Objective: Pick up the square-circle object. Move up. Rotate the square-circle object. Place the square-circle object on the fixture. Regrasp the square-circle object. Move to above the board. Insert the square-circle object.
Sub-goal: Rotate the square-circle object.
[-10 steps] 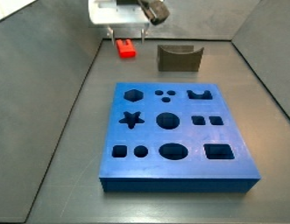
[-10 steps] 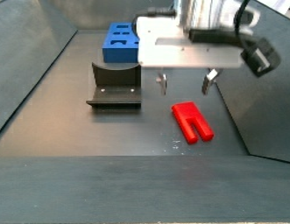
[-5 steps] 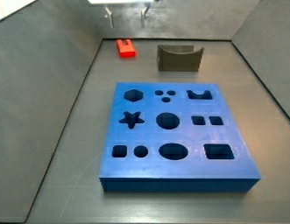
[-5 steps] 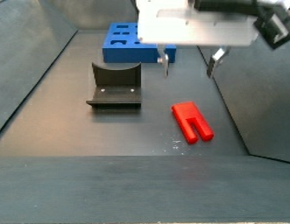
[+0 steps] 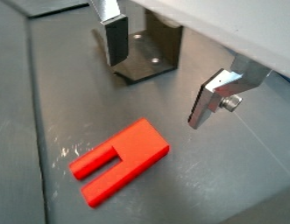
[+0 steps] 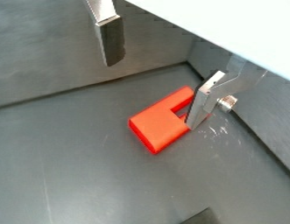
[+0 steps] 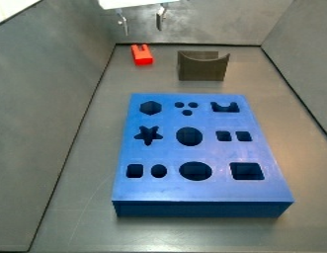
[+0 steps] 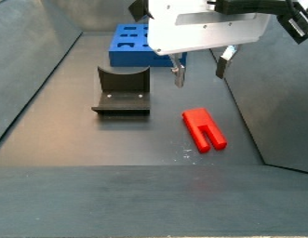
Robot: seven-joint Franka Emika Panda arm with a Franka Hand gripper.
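Lying flat on the grey floor, the square-circle object (image 8: pixel 205 129) is untouched, its two short legs pointing toward the near edge in a side view. Left of it in that view stands the fixture (image 8: pixel 121 90), a dark L-shaped bracket on its base plate, and behind the fixture sits the blue board (image 8: pixel 134 46), partly hidden by the arm. The gripper (image 8: pixel 200 68) hangs in the air above the floor, between the board and the red piece, with its jaws spread wide and nothing between them.

In a side view from the far end, the board (image 7: pixel 197 150) fills the middle with its star, hexagon, circle and square holes; the red piece (image 7: pixel 142 54) lies beyond its far left corner, the fixture (image 7: pixel 202 65) to the right of it, well apart. The gripper (image 7: pixel 140 19) shows only as two fingertips at the upper edge, above the red piece.

Both wrist views show the silver fingers (image 5: pixel 215 95) standing clear of the red piece (image 5: pixel 120 161), which lies on the floor below and between them (image 6: pixel 166 121). One wrist view also catches the fixture (image 5: pixel 153 53) behind a finger.
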